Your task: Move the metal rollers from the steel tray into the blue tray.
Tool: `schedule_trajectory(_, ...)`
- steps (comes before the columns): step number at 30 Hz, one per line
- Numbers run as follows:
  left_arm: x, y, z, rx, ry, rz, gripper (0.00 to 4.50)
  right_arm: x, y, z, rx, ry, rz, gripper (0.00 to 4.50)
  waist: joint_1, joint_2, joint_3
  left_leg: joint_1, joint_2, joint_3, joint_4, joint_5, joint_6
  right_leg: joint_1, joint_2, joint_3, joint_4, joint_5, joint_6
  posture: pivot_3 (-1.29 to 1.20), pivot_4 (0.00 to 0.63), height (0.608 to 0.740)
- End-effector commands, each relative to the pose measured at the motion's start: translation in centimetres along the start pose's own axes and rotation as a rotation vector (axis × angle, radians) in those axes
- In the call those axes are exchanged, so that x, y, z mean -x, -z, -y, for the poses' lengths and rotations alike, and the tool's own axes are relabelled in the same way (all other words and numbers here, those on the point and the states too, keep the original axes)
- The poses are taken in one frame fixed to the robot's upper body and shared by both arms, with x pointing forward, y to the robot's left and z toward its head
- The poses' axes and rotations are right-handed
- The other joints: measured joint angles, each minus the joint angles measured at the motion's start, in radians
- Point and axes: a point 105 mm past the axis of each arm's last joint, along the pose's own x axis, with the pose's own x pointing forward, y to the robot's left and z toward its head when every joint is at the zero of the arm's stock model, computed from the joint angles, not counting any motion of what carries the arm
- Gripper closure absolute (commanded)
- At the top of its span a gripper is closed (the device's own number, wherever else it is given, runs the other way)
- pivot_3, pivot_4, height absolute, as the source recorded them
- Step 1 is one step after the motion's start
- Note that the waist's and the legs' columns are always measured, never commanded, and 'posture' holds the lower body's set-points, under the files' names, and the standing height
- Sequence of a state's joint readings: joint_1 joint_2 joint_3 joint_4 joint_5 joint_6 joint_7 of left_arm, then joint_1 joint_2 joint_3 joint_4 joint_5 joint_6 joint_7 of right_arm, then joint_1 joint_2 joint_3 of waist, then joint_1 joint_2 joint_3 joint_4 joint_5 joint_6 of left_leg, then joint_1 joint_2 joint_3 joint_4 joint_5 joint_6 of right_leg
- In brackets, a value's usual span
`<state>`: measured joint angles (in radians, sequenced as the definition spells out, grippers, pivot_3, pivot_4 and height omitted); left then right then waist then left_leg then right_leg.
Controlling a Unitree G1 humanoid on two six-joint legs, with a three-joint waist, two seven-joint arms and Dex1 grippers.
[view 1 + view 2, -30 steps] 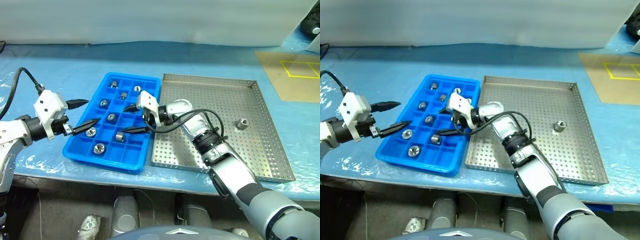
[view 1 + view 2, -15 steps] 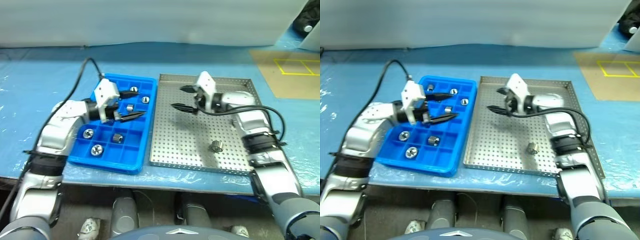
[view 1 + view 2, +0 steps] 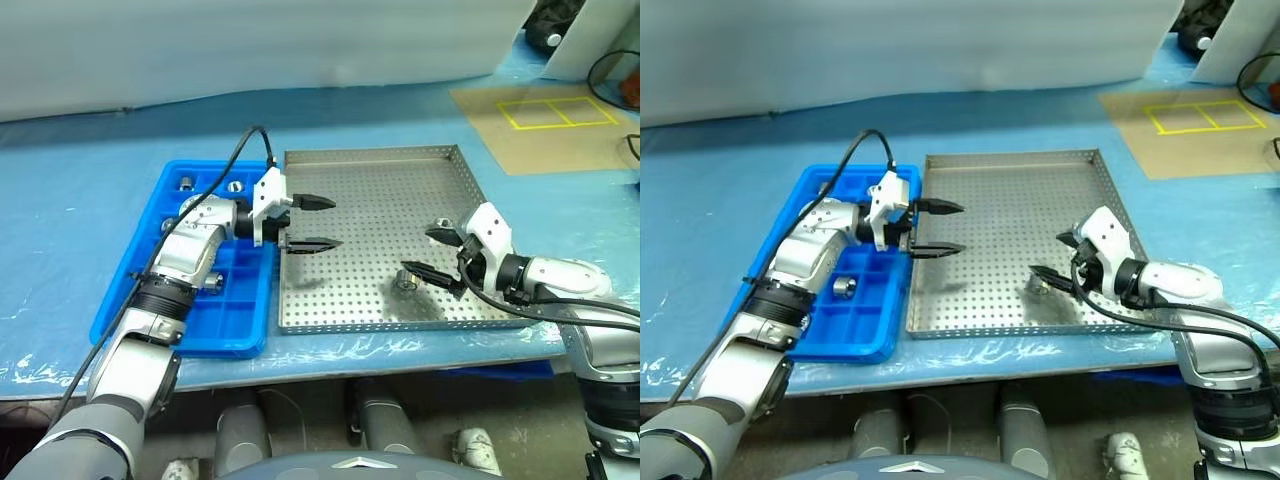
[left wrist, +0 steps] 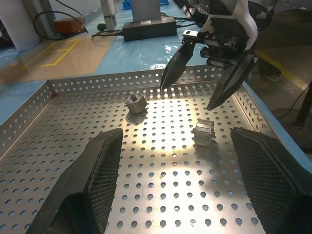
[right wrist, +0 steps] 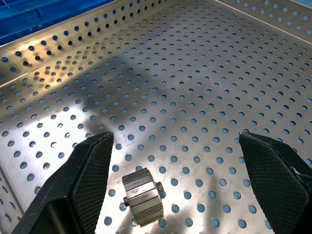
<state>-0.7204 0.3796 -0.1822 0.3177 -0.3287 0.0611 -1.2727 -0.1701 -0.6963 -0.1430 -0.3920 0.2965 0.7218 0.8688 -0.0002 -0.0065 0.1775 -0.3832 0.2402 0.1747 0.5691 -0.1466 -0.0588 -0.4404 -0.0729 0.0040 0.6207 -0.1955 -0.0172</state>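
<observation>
Right claw (image 3: 432,254) of mine hangs wide open beside a small shiny metal roller (image 3: 407,279) on the perforated steel tray (image 3: 380,190). Left claw (image 3: 318,222)'s open, empty. Next: straddle it, pinch, carry to the blue gridded plastic tray (image 3: 140,310).

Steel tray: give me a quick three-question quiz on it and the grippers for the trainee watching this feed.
1. True or false: the left gripper is clamped on a roller.
2. How many metal rollers does the left wrist view show lying on the steel tray? A) one B) two C) four
3. Fill in: the right gripper, low over the tray beside a roller, has its jaws ___.
Key: 1 false, its jaws are apart with nothing between them; 2 B; 3 open.
</observation>
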Motion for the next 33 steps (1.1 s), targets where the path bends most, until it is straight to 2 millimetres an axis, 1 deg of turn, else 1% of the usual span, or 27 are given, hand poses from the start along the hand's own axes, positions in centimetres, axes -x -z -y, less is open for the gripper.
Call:
schedule_trajectory(1, 0.2, -1.0, -0.5, -0.032, -0.004, 0.024, 0.77, 0.3, 0.3, 0.0, 0.006, 0.026, -0.003, 0.29, 0.000, 0.000, 0.000, 0.001, 0.000, 0.000, 0.000, 0.000, 0.000, 0.002, 0.000, 0.000, -0.001, 0.000, 0.000, -0.38, 0.150, 0.740)
schedule_trajectory(4, 0.3, -0.5, -0.2, -0.029, 0.000, 0.010, 0.77, 0.0, 1.5, 0.4, -0.034, 0.035, -0.029, 0.29, -0.002, 0.000, 0.000, 0.000, -0.001, 0.000, 0.002, -0.001, 0.002, 0.003, -0.001, 0.000, -0.004, 0.000, 0.000, -0.36, 0.150, 0.740)
schedule_trajectory(8, 0.3, -0.3, 0.4, -0.028, 0.020, 0.004, 0.77, -0.4, 4.2, 1.3, -0.089, 0.052, -0.089, 0.29, -0.003, 0.000, 0.000, -0.002, -0.002, 0.000, 0.002, -0.003, 0.005, 0.003, -0.001, 0.000, -0.005, 0.000, 0.000, -0.34, 0.150, 0.740)
schedule_trajectory(10, 0.3, -0.3, 0.8, -0.027, 0.033, 0.002, 0.77, -0.5, 4.9, 1.6, -0.093, 0.059, -0.107, 0.29, -0.003, 0.001, -0.001, -0.002, -0.001, 0.000, 0.001, -0.004, 0.006, 0.003, -0.001, -0.001, -0.006, 0.003, -0.005, -0.34, 0.150, 0.740)
schedule_trajectory(13, 0.5, -0.2, 1.1, -0.026, 0.035, -0.003, 0.77, -0.9, 5.2, 1.4, -0.081, 0.038, -0.114, 0.29, -0.003, 0.001, -0.001, -0.001, 0.000, 0.000, -0.002, -0.003, 0.005, 0.004, -0.001, -0.002, -0.009, 0.004, -0.006, -0.33, 0.150, 0.740)
schedule_trajectory(15, 0.6, -0.1, 1.1, -0.022, 0.031, -0.007, 0.77, -1.3, 5.1, 0.5, -0.072, 0.002, -0.111, 0.29, -0.003, 0.001, -0.001, -0.001, -0.001, 0.000, -0.003, -0.003, 0.005, 0.006, -0.001, -0.002, -0.011, 0.004, -0.006, -0.33, 0.150, 0.740)
schedule_trajectory(18, 0.7, 0.0, 1.1, -0.017, 0.025, -0.012, 0.77, -1.5, 4.8, 0.1, -0.063, -0.013, -0.105, 0.29, -0.003, 0.001, -0.001, 0.000, -0.001, 0.000, -0.004, -0.004, 0.006, 0.008, -0.001, -0.002, -0.013, 0.004, -0.006, -0.33, 0.150, 0.740)
schedule_trajectory(22, 0.9, 0.0, 1.0, -0.015, 0.020, -0.019, 0.77, -1.3, 4.4, -0.1, -0.068, -0.024, -0.094, 0.29, -0.001, 0.001, -0.001, 0.000, -0.001, 0.000, -0.004, -0.004, 0.006, 0.008, -0.001, -0.002, -0.013, 0.004, -0.006, -0.33, 0.150, 0.740)
schedule_trajectory(26, 1.0, 0.1, 0.9, -0.010, 0.011, -0.022, 0.77, -0.6, 4.1, -1.6, -0.082, -0.110, -0.104, 0.29, 0.001, 0.001, -0.001, 0.000, -0.001, 0.000, -0.004, -0.004, 0.006, 0.008, -0.001, -0.002, -0.013, 0.004, -0.006, -0.33, 0.150, 0.740)
schedule_trajectory(30, 1.1, 0.3, 0.9, -0.007, 0.004, -0.026, 0.77, -0.5, 5.1, -3.0, -0.081, -0.175, -0.156, 0.29, -0.004, 0.001, -0.001, 0.000, -0.001, 0.000, -0.005, -0.004, 0.006, 0.007, -0.001, -0.002, -0.014, 0.004, -0.006, -0.32, 0.150, 0.740)
schedule_trajectory(33, 1.1, 0.4, 0.8, -0.009, 0.000, -0.030, 0.77, -0.7, 5.8, -2.9, -0.056, -0.160, -0.176, 0.29, -0.003, 0.001, -0.001, 0.000, -0.001, 0.000, -0.006, -0.004, 0.006, 0.007, -0.001, -0.002, -0.014, 0.003, -0.006, -0.32, 0.150, 0.740)
